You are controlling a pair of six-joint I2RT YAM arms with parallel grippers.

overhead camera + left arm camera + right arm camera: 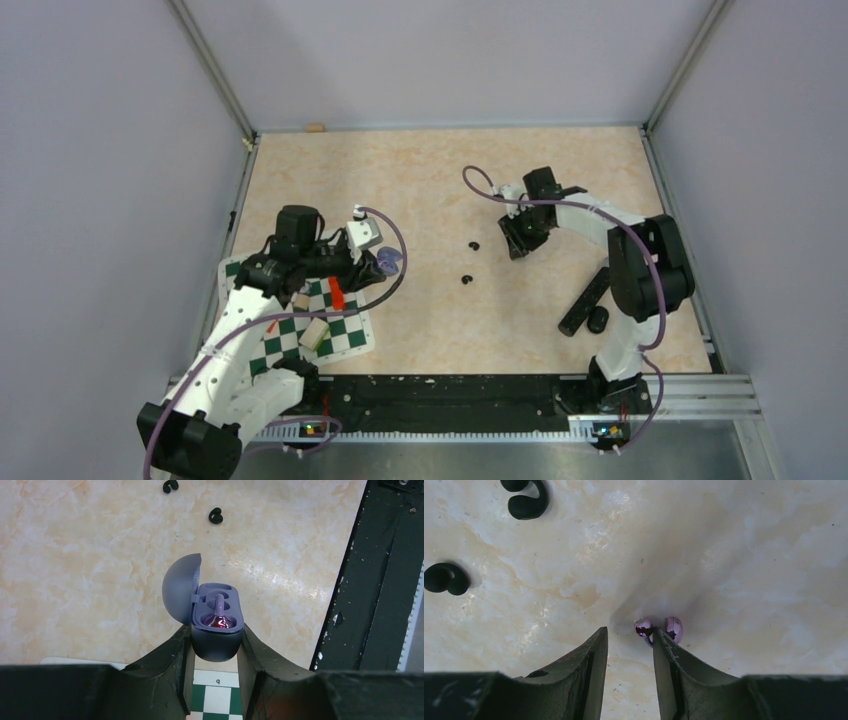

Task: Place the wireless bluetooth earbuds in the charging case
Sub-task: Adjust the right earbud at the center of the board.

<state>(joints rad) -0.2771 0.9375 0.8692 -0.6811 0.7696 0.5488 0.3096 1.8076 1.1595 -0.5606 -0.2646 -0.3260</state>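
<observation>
The charging case (215, 647) is at the left of the table (440, 180), just beyond the checkered mat (345, 335). It is clamped between the jaws of the left gripper (215, 632), with its lid open. 1 lilac earbud (219, 614) sits inside. The second earbud (644, 627) lies on the table at the right, just at 1 fingertip of the right gripper (629, 632), whose jaws stand apart. 2 black hooks (466, 279) lie between the arms.

One charging case (216, 641), two lilac earbuds (644, 628) (220, 617), two black hooks (216, 516) (170, 486)
</observation>
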